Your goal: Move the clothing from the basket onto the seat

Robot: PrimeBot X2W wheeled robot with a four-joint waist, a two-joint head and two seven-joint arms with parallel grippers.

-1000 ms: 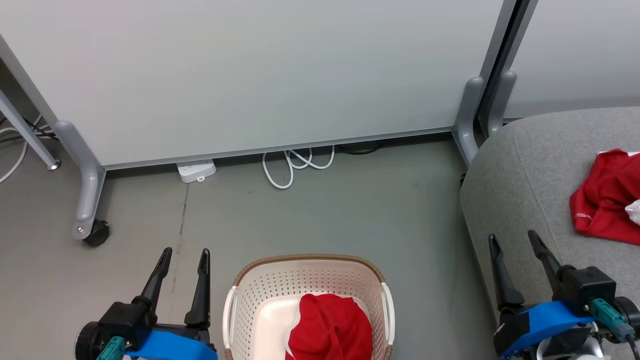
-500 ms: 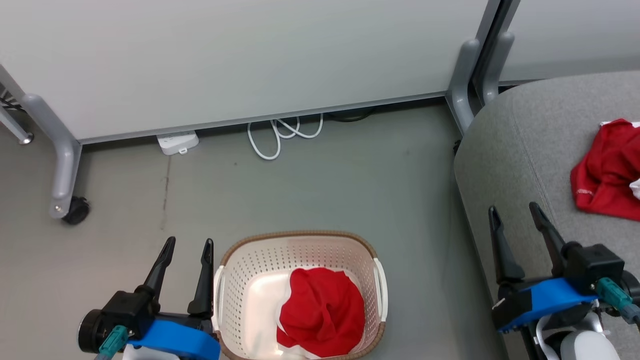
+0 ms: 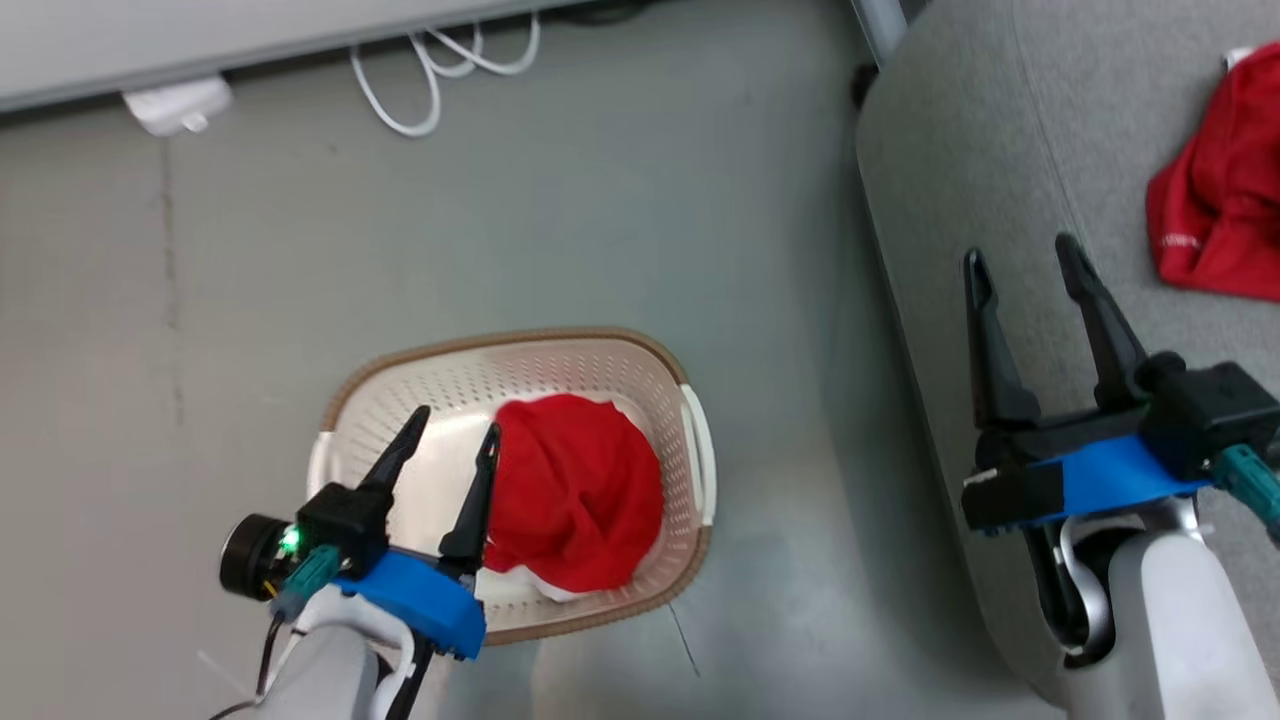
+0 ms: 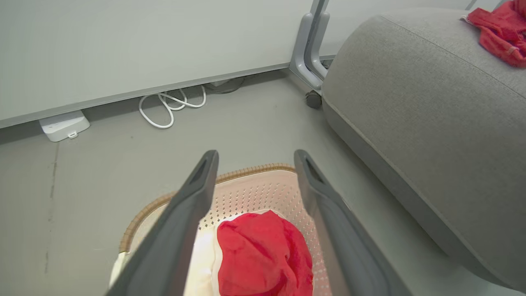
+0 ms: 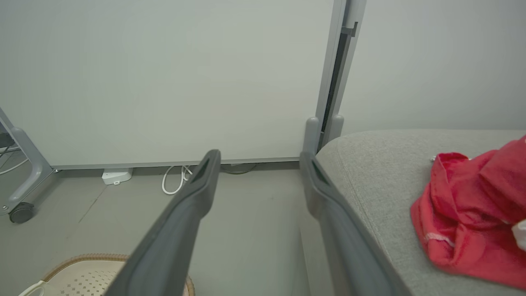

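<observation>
Reaching for the red garment bunched in the basket, we should lower our left gripper, jaws spread, onto its raised crown and pinch deep. Our right gripper, jaws also spread, hangs empty at the edge of the seat.

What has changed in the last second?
The head camera tipped downward. The left gripper swung from beside the basket to above it, open, next to the red garment. Nothing grasped. The right gripper shifted sideways; the seat and the second garment on it stayed put.

Grey floor, basket, seat, white cable
</observation>
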